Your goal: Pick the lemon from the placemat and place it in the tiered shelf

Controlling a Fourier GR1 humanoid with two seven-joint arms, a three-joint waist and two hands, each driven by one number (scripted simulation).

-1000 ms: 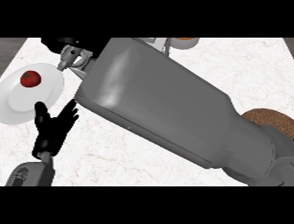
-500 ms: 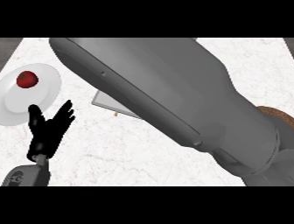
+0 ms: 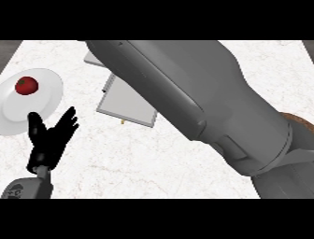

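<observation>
My right forearm (image 3: 187, 98) fills the middle of the head view, running from the lower right up to the top edge. Its hand is out of sight past that edge. The lemon shows nowhere. A grey-white corner of the tiered shelf (image 3: 124, 103) pokes out from under the forearm at centre left. A sliver of the round brown placemat (image 3: 313, 130) shows at the right edge behind the arm. My left hand (image 3: 49, 136) rests open at the lower left, fingers up, holding nothing.
A white plate (image 3: 8, 112) lies at the left on the marble counter (image 3: 139, 163), just beyond my left hand. A red tomato (image 3: 26, 85) sits on its far part. The counter's left edge runs close beside the plate.
My right forearm has swung up and across the view, now hiding its hand and most of the shelf and placemat. The left hand has stayed in place.
</observation>
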